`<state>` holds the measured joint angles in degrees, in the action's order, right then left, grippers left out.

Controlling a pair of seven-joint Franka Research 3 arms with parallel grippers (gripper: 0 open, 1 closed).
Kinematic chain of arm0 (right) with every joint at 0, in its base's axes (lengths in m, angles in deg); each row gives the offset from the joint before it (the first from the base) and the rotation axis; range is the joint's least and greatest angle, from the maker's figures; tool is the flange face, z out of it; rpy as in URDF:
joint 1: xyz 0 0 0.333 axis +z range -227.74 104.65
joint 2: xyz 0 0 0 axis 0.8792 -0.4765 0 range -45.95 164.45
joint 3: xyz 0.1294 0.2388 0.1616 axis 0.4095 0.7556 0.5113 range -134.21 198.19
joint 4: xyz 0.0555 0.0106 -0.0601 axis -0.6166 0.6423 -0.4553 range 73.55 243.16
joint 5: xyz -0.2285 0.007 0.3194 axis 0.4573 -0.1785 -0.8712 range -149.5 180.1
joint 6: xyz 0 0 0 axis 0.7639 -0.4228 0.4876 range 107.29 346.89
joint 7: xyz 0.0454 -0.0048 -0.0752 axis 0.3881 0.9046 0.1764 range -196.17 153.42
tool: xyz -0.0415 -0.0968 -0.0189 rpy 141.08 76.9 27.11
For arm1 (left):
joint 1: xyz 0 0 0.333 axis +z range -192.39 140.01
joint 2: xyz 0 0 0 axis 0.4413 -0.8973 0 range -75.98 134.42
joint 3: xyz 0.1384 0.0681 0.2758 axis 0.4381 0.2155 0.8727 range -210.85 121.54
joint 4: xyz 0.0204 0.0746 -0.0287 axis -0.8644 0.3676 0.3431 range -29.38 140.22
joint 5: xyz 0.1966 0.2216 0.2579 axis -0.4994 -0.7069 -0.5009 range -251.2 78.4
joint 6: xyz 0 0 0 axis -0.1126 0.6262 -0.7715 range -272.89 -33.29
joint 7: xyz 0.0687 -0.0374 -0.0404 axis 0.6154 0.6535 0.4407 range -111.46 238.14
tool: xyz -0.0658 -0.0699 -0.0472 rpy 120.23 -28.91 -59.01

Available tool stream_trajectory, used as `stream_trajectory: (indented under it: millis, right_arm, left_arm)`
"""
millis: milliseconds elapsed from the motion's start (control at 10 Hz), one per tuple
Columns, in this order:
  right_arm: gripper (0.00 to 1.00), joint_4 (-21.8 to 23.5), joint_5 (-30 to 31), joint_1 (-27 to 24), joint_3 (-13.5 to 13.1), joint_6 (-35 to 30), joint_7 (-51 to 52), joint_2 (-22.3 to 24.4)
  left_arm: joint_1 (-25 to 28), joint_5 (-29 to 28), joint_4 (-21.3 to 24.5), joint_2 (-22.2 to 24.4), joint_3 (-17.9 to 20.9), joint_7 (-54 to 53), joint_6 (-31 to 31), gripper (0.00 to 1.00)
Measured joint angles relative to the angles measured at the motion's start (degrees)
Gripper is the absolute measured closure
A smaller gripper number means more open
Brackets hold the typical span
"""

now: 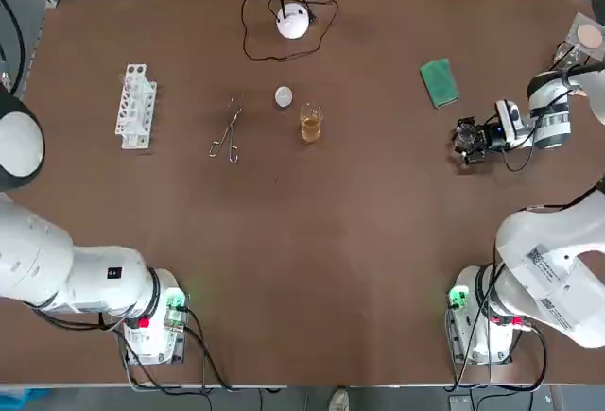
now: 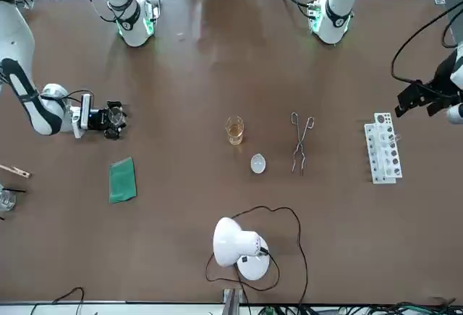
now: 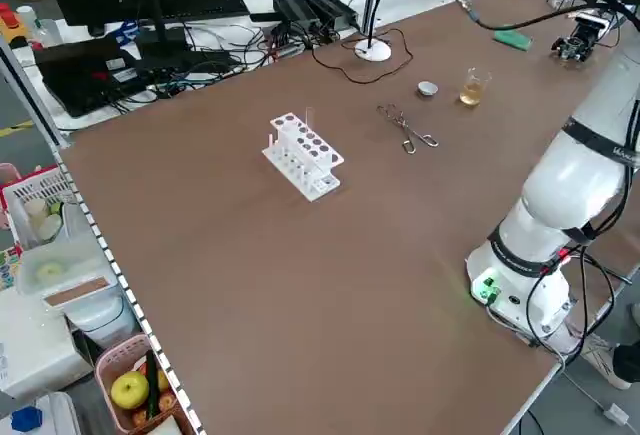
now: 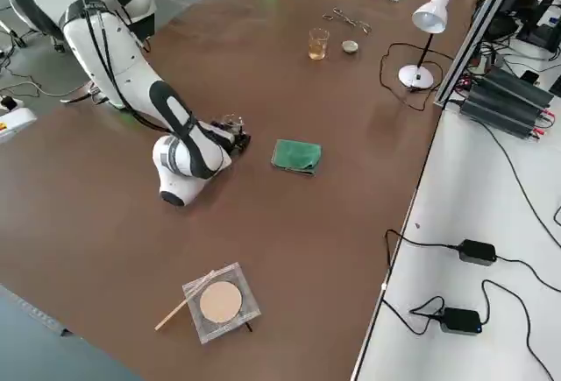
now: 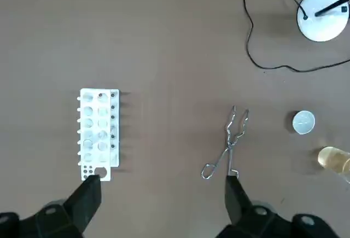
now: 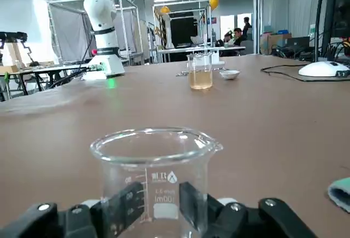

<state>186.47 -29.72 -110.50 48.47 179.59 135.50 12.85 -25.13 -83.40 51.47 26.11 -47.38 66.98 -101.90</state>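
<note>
My right gripper [image 1: 467, 141] lies low on the table near the right edge, shut on an empty glass beaker [image 6: 156, 145] that stands upright on the table [image 1: 378, 260]. A dark fingertip [image 6: 121, 201] shows on each side of the beaker's base. A green cloth [image 1: 439, 82] lies just beyond it. My left gripper [image 5: 163, 199] hangs high above the table's left part, open and holding nothing. Below it are a white test tube rack [image 5: 99, 134] and metal tongs [image 5: 227, 145].
A small glass of amber liquid [image 1: 311, 124] and a small round dish [image 1: 284, 96] stand mid-table. A white desk lamp [image 1: 293, 22] with its cable sits at the far edge. A wire gauze square [image 4: 219, 302] and a wooden stick [image 2: 14, 171] lie at the right edge.
</note>
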Motion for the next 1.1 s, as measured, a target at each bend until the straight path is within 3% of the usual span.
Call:
stream_trajectory:
  millis: [600,1100]
  right_arm:
    - [0.62,-2.15,1.07,0.00,-0.84,-1.04,0.15,-1.48]
    - [0.62,-2.23,1.14,0.01,-0.78,-1.20,0.17,-1.77]
  left_arm:
    - [-0.01,-0.01,-0.26,-0.62,0.06,0.00,-0.26,0.00]
    - [0.23,-0.68,-3.10,-2.76,0.17,0.00,-0.49,0.00]
